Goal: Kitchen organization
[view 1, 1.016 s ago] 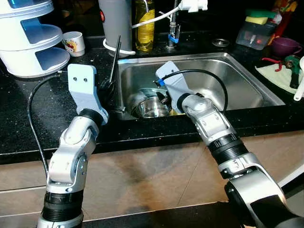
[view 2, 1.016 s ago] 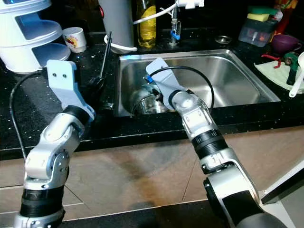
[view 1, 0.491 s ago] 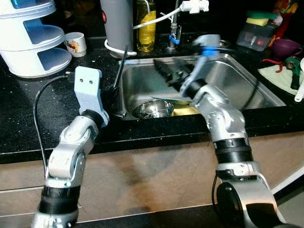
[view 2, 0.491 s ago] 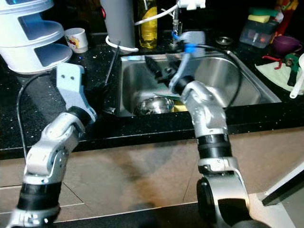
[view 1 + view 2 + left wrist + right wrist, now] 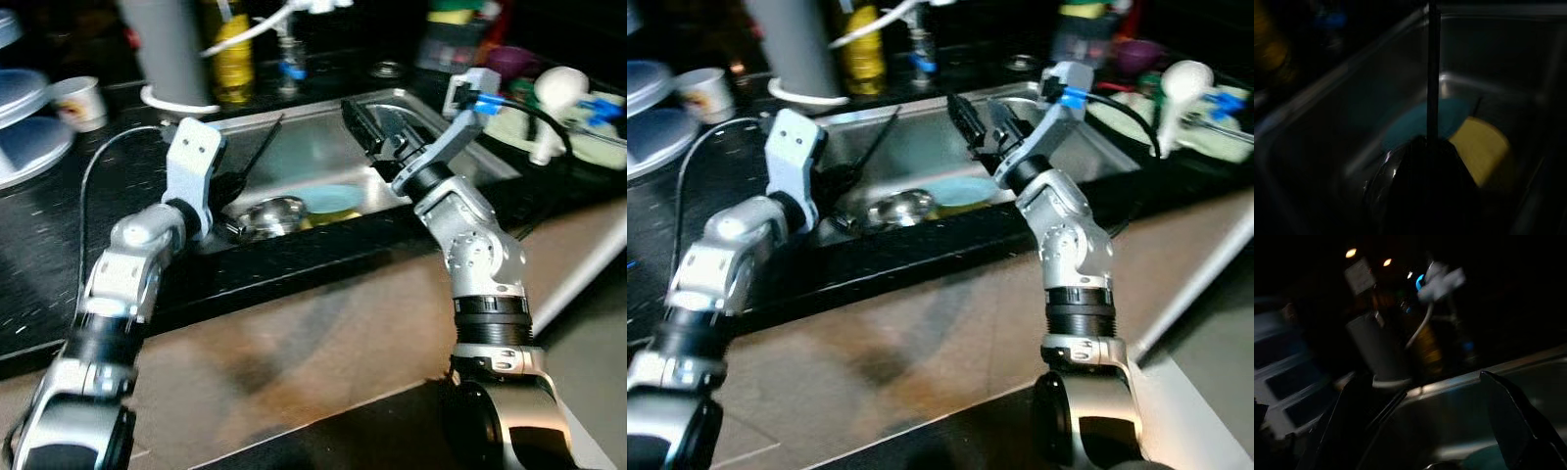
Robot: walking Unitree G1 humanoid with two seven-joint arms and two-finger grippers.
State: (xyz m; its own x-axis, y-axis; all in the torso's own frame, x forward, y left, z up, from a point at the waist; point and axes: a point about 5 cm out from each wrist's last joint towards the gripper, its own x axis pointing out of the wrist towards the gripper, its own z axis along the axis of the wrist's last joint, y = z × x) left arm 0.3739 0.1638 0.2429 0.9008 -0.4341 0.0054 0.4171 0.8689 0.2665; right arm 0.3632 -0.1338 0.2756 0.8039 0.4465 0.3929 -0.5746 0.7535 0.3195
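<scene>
Right gripper hangs released above the sink, its black fingers spread and holding nothing. At its seven o'clock, a steel bowl, a teal plate and a yellow plate lie in the basin. Left gripper hovers at the sink's nine o'clock rim, its grip impossible to tell.

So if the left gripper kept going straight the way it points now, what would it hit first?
Probably the far side of the sink, or what stands behind it; depth is unclear.
</scene>
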